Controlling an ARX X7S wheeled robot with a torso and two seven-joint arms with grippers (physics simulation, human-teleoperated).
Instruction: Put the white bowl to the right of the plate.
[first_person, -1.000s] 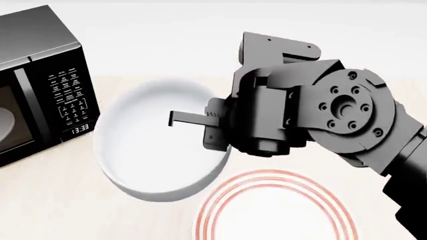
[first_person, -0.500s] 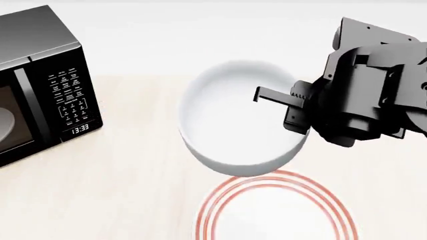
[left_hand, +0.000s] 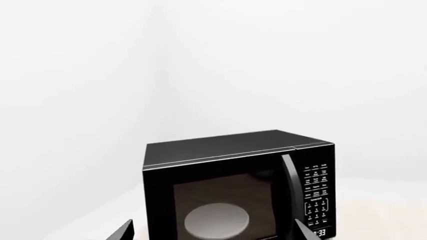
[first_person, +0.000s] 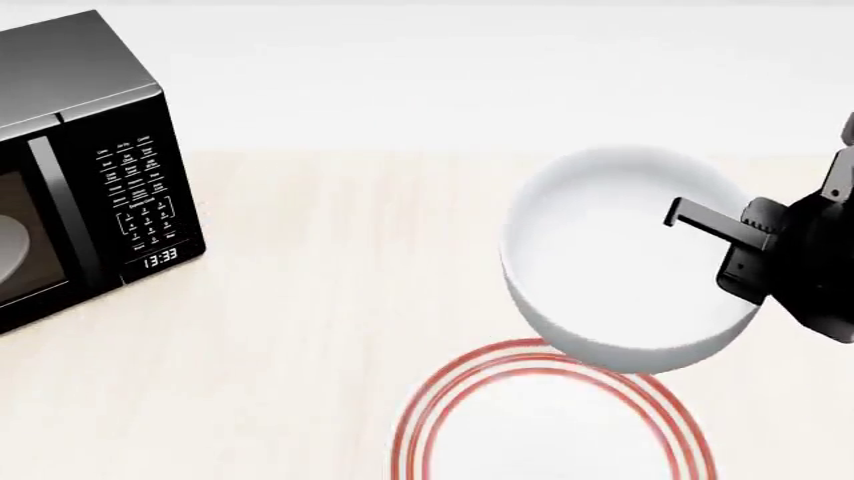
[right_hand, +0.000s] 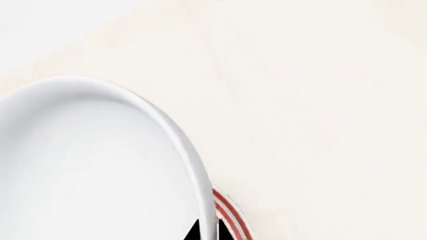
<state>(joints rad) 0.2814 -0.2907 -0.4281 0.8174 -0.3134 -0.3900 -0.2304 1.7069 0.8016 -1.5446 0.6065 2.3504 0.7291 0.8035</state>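
The white bowl (first_person: 621, 260) hangs in the air over the far right part of the red-ringed plate (first_person: 554, 420), which lies on the table at the front. My right gripper (first_person: 714, 235) is shut on the bowl's right rim, one finger reaching inside the bowl. In the right wrist view the bowl (right_hand: 87, 165) fills the left part of the frame, its wall pinched between the two dark fingertips (right_hand: 195, 233), with a piece of the plate (right_hand: 229, 215) beside them. My left gripper (left_hand: 210, 235) is open and empty and faces the microwave; it is out of the head view.
A black microwave (first_person: 80, 170) stands at the table's far left, a pale dish (left_hand: 217, 220) showing behind its dark glass door. The light wooden table (first_person: 294, 300) runs between the microwave and the plate. A white wall stands behind.
My right gripper has carried the bowl to the right, from beside the microwave to above the plate's far right part. The plate and microwave have not moved.
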